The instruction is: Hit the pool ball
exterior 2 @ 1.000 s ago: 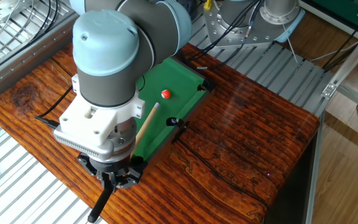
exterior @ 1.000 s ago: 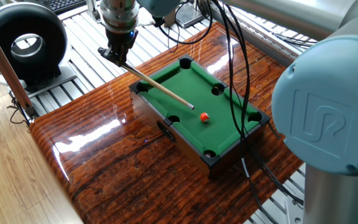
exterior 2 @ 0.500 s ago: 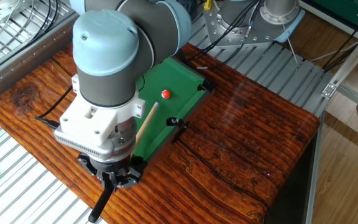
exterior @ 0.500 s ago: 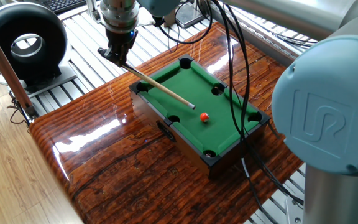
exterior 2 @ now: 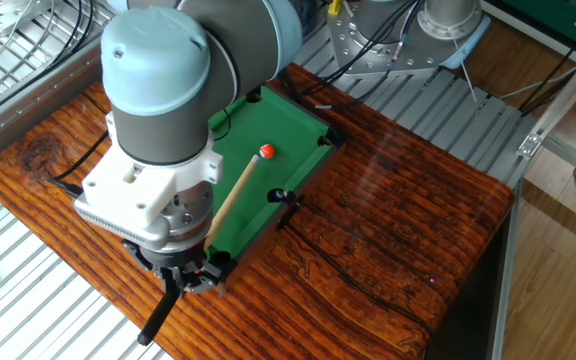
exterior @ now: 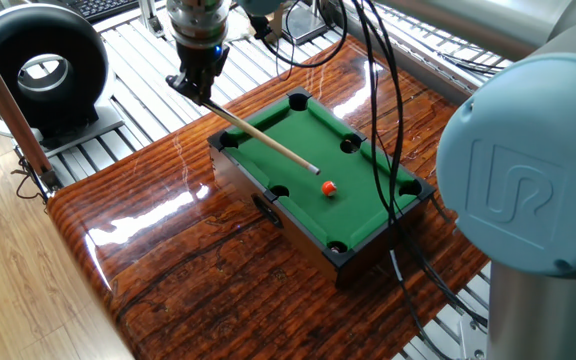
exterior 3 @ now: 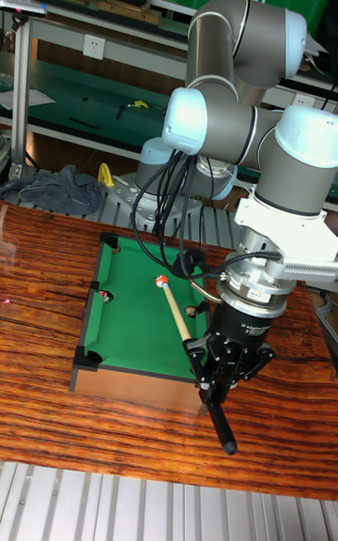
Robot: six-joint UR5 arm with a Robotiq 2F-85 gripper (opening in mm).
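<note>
Gripping the cue [exterior: 263, 141] tight, the tool [exterior: 196, 85] is lining up; the pool ball [exterior: 329, 187] is sitting on the green felt [exterior: 343, 205] just ahead of the cue tip — pushing straight along the shaft looks best

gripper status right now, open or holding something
Gripper: shut on the cue stick, whose tip points at the pool ball on the mini pool table.
</note>
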